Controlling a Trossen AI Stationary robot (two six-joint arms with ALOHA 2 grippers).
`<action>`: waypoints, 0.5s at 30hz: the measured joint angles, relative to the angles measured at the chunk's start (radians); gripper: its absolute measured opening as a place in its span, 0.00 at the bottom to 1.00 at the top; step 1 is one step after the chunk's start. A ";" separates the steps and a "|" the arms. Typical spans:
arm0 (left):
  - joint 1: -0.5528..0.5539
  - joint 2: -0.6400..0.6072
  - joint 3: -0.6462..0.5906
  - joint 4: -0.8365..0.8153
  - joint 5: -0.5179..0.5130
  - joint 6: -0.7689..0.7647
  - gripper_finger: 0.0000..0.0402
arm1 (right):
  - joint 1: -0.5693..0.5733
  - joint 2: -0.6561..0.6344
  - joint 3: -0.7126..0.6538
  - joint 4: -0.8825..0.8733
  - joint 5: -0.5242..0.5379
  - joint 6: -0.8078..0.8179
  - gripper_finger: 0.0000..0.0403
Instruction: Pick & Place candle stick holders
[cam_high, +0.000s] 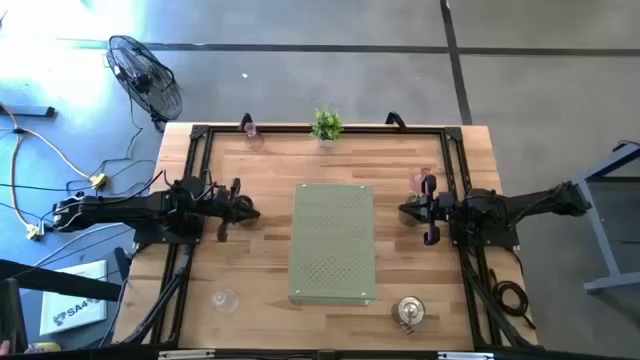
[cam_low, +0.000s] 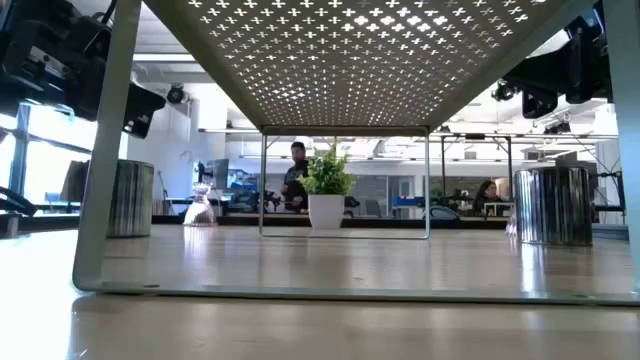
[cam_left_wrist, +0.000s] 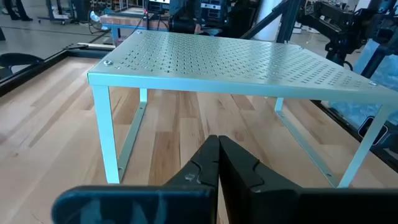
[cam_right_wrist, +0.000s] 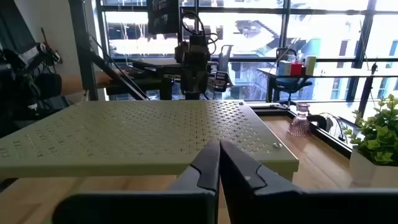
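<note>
on the left my left tool (cam_high: 236, 208) hangs over the table (cam_high: 260, 270), tips pressed together and holding nothing, parked just beside the perforated green rack (cam_high: 334, 243), so i read this as a waiting pose. nearer my end, a clear glass holder (cam_high: 224, 299) sits alone on the wood. at the far edge a pinkish holder (cam_high: 250, 129) stands near the little potted plant (cam_high: 326, 125), which isn't part of the job. the rack top looks bare, probably the drop spot. moving right, a silvery holder (cam_high: 409, 311) sits by the rack's near corner. my right tool (cam_high: 418, 212) is pinched together and empty too, with another pinkish holder (cam_high: 422, 181) just beside it, my likely first pick.
</note>
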 joint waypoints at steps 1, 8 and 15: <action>0.000 0.000 0.000 0.000 0.000 0.000 0.00 | 0.000 0.000 0.000 0.000 0.000 0.000 0.01; 0.000 0.000 0.000 0.000 0.000 0.000 0.00 | 0.000 0.000 0.000 0.000 0.000 0.000 0.01; 0.000 0.000 0.000 0.000 0.000 0.000 0.00 | 0.000 0.000 0.000 0.000 0.000 0.000 0.01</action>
